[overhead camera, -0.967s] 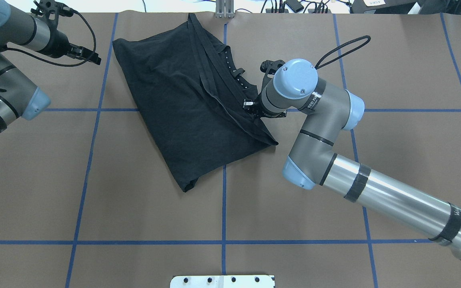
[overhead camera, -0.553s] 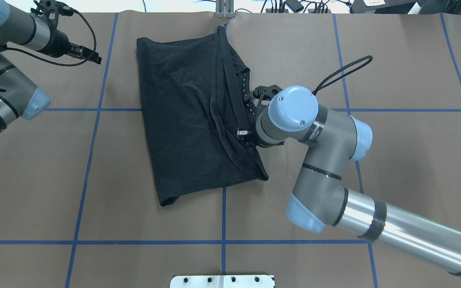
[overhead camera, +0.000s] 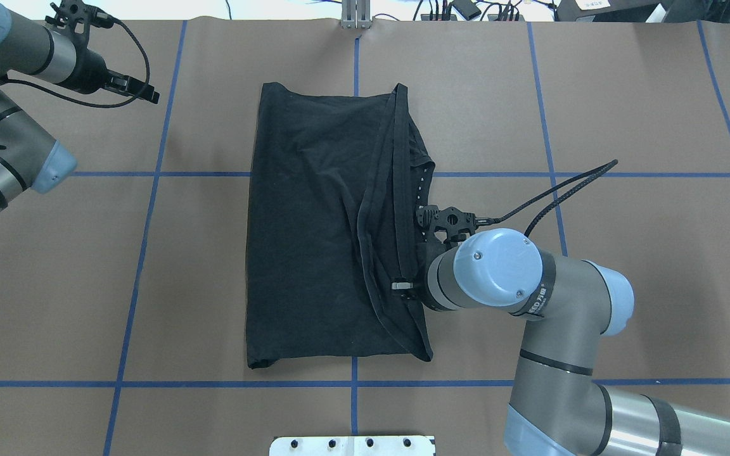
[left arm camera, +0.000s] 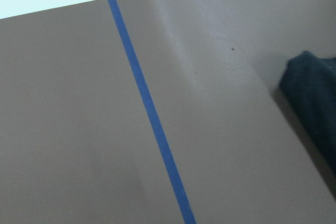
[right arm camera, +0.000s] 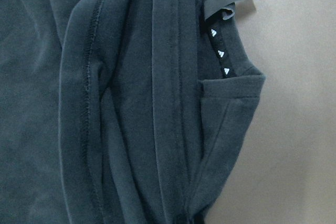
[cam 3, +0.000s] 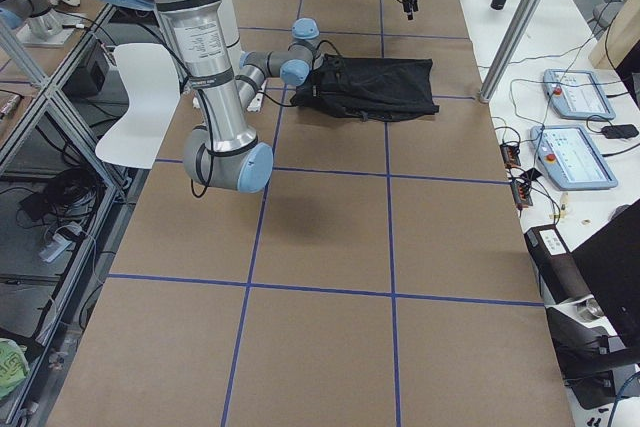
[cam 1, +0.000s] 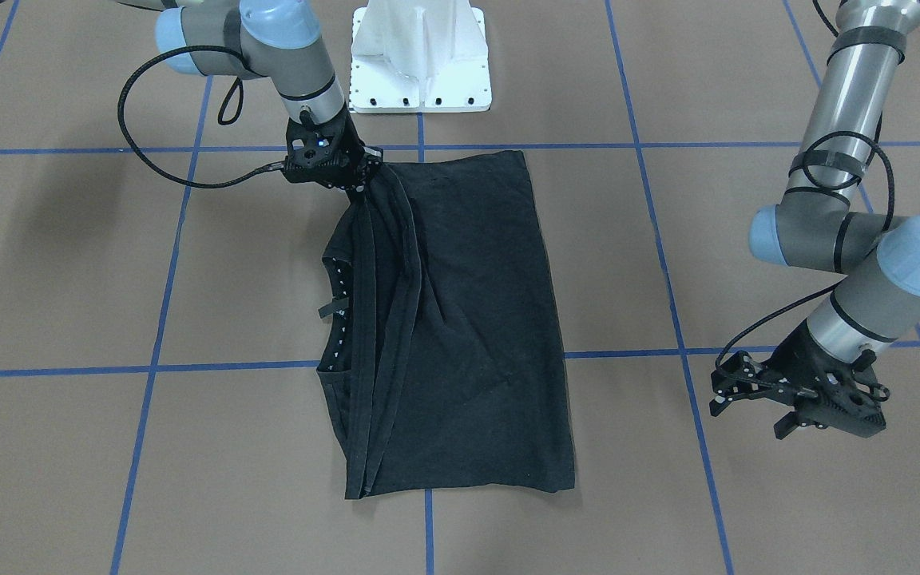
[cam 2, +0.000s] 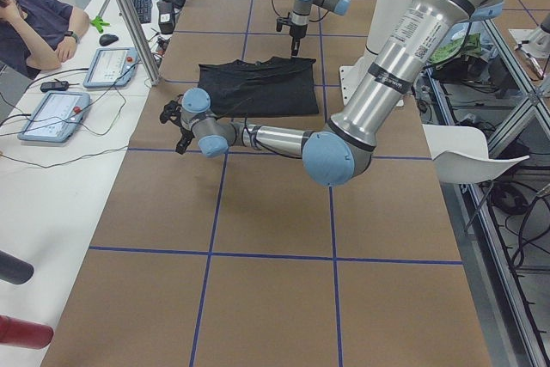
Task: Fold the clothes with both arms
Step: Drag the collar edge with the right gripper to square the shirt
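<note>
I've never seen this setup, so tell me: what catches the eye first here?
A black T-shirt lies folded in the middle of the table. The right end effector pinches its bunched edge at the end nearest the robot's base; the left end effector hangs off to the side, holding nothing.

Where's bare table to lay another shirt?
Free: table left of the black T-shirt, near side of the left gripper; also the far-right squares. Crowded: the T-shirt's right edge, where the right gripper pinches it.

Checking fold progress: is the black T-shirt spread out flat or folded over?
Folded over: the T-shirt lies as a narrow rectangle, hemmed edges layered along the side the right gripper holds.
</note>
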You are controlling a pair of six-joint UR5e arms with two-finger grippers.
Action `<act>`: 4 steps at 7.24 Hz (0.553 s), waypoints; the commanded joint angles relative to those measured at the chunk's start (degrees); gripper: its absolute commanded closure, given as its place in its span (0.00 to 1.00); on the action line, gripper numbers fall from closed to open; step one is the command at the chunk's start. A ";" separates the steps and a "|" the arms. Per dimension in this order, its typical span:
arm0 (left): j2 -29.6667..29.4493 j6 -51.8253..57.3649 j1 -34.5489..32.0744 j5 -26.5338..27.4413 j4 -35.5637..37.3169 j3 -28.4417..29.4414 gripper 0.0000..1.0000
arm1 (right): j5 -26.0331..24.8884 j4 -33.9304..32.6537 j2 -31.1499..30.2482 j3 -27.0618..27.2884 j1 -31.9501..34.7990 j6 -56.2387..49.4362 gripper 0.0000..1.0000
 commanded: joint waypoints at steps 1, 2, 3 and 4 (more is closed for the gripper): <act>0.25 -0.01 0.03 0.00 -0.64 -0.11 0.00 | -0.37 -0.02 -0.51 0.65 -0.49 -0.02 0.01; 0.25 -0.10 0.03 0.00 -0.64 -0.55 0.00 | -0.11 -0.11 -0.07 0.22 0.03 -0.45 0.00; 0.25 -0.10 0.21 0.00 -0.64 -0.64 0.00 | 0.24 -0.28 0.28 0.12 0.82 -0.89 0.00; 0.25 -0.10 0.21 0.00 -0.64 -0.64 0.00 | -0.02 -0.63 2.72 -1.01 0.83 -1.07 0.00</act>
